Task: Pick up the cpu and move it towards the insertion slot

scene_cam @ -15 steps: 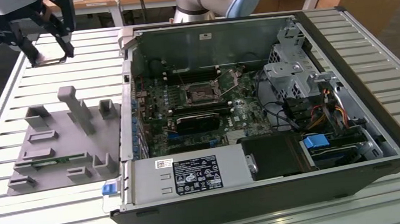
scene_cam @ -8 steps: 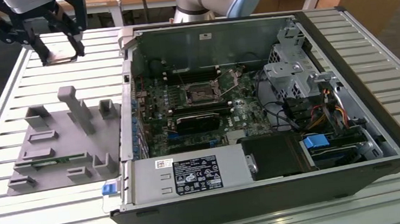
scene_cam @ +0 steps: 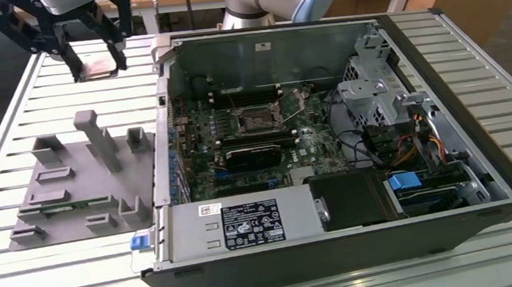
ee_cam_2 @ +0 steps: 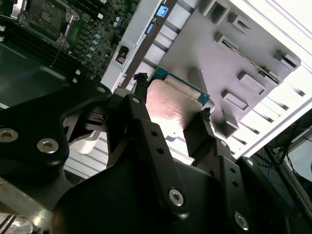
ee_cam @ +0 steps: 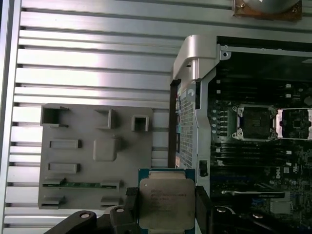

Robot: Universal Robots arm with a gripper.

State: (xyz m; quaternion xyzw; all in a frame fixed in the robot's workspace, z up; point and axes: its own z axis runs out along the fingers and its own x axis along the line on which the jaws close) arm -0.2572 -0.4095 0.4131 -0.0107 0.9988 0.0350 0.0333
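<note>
Silvery cpu (ee_cam: pixel 166 202) clamped between the black end effector's (ee_cam: pixel 166 207) fingers, held aloft over the slatted worktop (scene_cam: pixel 65 87) beside the grey tray (scene_cam: pixel 73 180). Insertion slot (scene_cam: pixel 256 120) lies well apart, inside the open computer case (scene_cam: pixel 482 186).

Exterior view overlooks case (scene_cam: pixel 330 144); wrist views close.

**Chip held aloft, off the open case's corner**

At eleven o'clock the gripper (scene_cam: pixel 98 65) hangs above the slatted table (scene_cam: pixel 469 41), its black fingers (scene_cam: pixel 71 62) closed on the cpu (scene_cam: pixel 98 67). The grey tray (scene_cam: pixel 79 190) lies at nine o'clock. The insertion slot (scene_cam: pixel 256 122) sits at centre inside the open computer case (scene_cam: pixel 339 247), well apart from the chip.
</note>
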